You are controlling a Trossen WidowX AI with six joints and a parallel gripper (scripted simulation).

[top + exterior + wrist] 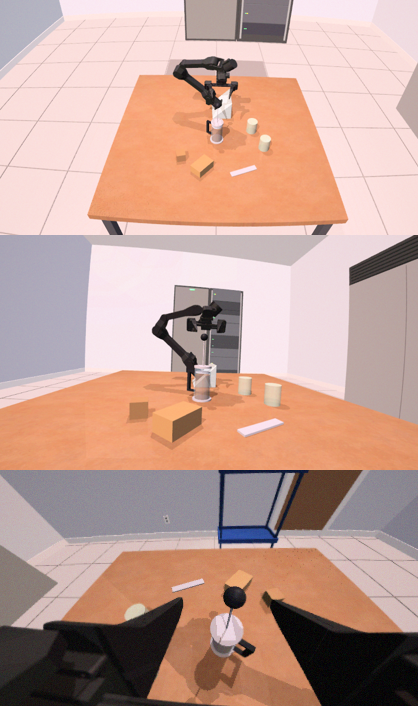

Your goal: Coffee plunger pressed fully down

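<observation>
Clearly stood wide apart, with nothing between the fingers: such was the state of the gripper [221, 98] [206, 325] [227, 601]. Saw the coffee press [217, 132] [201, 385] [224, 635] upright on the worktop [146, 189] [73, 444] [130, 565], at roughly six o'clock from the gripper in the top view. Found the plunger rod [217, 114] [203, 353] [229, 619] tall and vertical above the lid, topped by a black knob [217, 104] [204, 337] [234, 597]; judged the pressing not yet begun.

Turned above all on the way from gripper to knob. In the exterior view, showed the knob just below the gripper, near six o'clock; in the wrist view, between the two fingertips in outline but a little toward three o'clock of centre, and apparently out beyond them. Called, by judgement, for a small sideways correction and an advance toward six o'clock of the top view, then a straight push down along the upright axis of the rod. Noted the handle [208, 127] [189, 381] [245, 648] at nine o'clock of the press from above. Risked tipping or sliding the press with any off-axis push on so high a knob.
</observation>
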